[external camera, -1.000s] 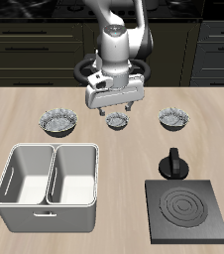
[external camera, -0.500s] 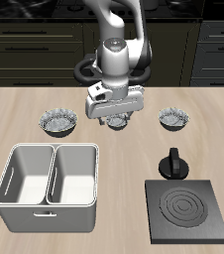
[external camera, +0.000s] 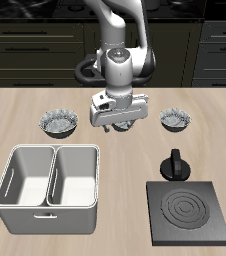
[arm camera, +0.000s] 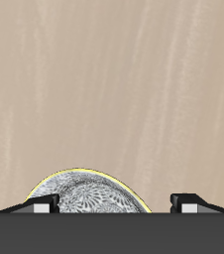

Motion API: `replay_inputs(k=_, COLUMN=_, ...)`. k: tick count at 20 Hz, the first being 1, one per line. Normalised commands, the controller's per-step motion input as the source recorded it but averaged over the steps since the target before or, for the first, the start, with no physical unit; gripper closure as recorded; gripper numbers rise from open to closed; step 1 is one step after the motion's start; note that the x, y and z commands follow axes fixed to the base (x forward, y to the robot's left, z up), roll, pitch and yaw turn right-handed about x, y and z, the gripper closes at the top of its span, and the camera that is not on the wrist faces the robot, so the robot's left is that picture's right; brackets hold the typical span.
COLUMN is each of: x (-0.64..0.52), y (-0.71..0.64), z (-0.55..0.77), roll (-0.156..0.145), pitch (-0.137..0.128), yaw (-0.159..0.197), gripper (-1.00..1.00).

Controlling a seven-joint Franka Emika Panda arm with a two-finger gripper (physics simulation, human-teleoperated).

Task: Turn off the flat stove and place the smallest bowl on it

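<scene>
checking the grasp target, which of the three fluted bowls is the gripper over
The smallest bowl, in the middle of the row, right under the gripper. The two larger fluted bowls sit apart on either side.

A grey double-compartment bin (external camera: pixel 47 185) sits on the wooden table (external camera: pixel 125 170), well forward of the fingers. Two larger fluted bowls (external camera: pixel 58 122) (external camera: pixel 175 120) flank them, one each side.

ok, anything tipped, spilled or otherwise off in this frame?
Nothing stands out. The two larger bowls sit upright, the grey bin is square on the table, the flat stove has dull rings. The claw hides the smallest bowl, its rim showing between the fingers.
</scene>
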Motion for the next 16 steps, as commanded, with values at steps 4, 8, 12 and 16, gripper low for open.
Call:
replay_inputs(k=4, x=-0.06, y=0.04, z=-0.09, roll=0.025, pitch=0.012, yaw=-0.024, gripper=1.00)
replay_inputs(k=8, x=-0.08, y=0.04, z=0.07, roll=0.036, pitch=-0.027, yaw=-0.003, gripper=1.00)
replay_inputs(k=12, x=-0.02, y=0.08, z=0.14, roll=0.028, pitch=-0.020, yaw=0.018, gripper=1.00)
replay_inputs(k=16, x=-0.04, y=0.00, z=0.26, roll=-0.008, pitch=-0.035, yaw=0.014, gripper=1.00)
